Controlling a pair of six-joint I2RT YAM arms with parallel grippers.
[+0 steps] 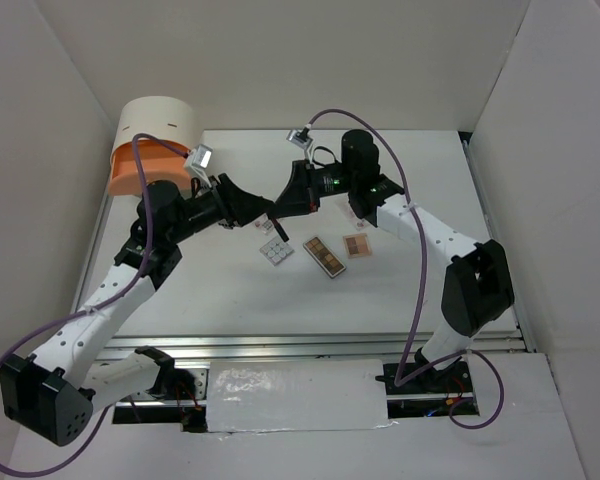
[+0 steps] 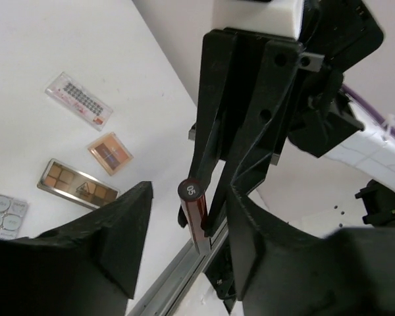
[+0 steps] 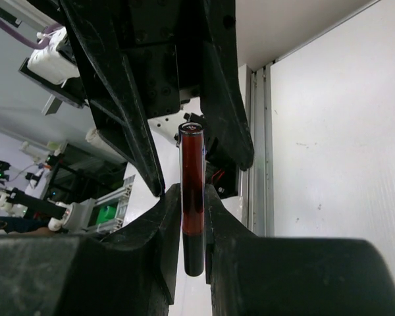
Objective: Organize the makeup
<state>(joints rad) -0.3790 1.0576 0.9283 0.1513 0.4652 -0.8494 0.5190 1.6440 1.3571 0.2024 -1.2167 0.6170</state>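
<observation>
My right jaws are clamped on a slim dark-red pencil (image 3: 192,197), holding it in the air above the table (image 1: 220,290), near the palettes (image 1: 325,256) lying there. My left jaws stand apart on either side of its free end, gripping nothing. The pencil's long axis lies crosswise to the way those jaws point, capped end away from my left wrist.

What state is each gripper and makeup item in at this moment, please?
Red pencil: gripped, off the table.
Right gripper: shut on red pencil.
Left gripper: open, jaws flanking red pencil.
Long brown palette: flat on table.
Small brown palette: flat on table.
White square palette: flat on table.
Lash case: flat on table.
</observation>
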